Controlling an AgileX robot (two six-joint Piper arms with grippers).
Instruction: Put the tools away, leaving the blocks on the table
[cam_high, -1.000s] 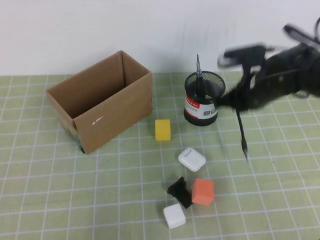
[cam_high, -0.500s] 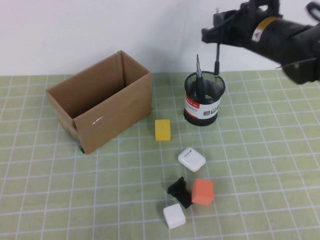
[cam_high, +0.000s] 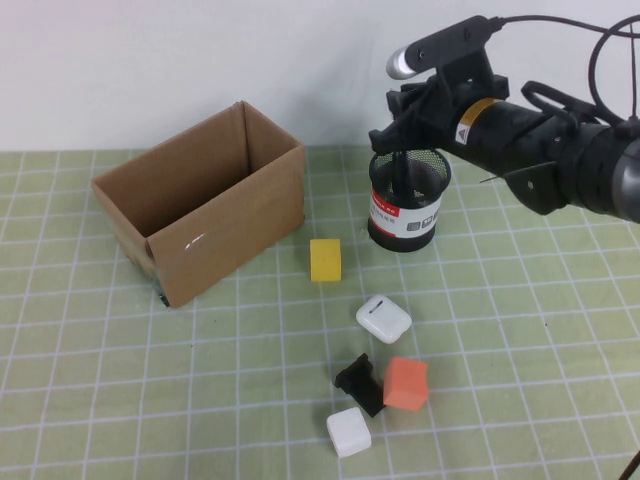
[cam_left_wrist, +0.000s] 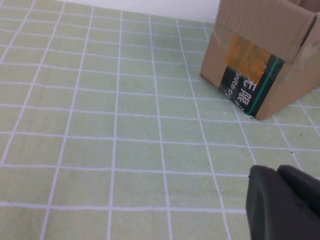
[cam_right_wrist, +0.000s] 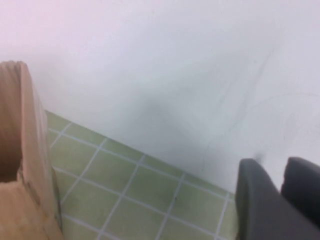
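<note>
My right gripper (cam_high: 397, 135) hangs over the black mesh pen cup (cam_high: 408, 200) at the back of the green grid table (cam_high: 520, 330). It is opening and has let go of a thin black tool (cam_high: 403, 166) that points down into the cup. The other tool is hidden behind the gripper and the mesh. In the right wrist view the right gripper (cam_right_wrist: 280, 167) shows a narrow gap between its fingers, with no tool visible. The yellow block (cam_high: 326, 259), orange block (cam_high: 405, 383) and white block (cam_high: 348, 432) lie on the table. My left gripper (cam_left_wrist: 280, 172) is shut and empty, low over the mat.
An open cardboard box (cam_high: 200, 210) stands at the back left; it also shows in the left wrist view (cam_left_wrist: 265, 55). A white rounded case (cam_high: 383, 318) and a small chunky black piece (cam_high: 360, 383) lie among the blocks. A white wall (cam_high: 200, 50) runs behind the table.
My right gripper has lifted the thin tool from over the mat at the right, swung it up and left, and brought it down over the pen cup. The blocks have not moved.
</note>
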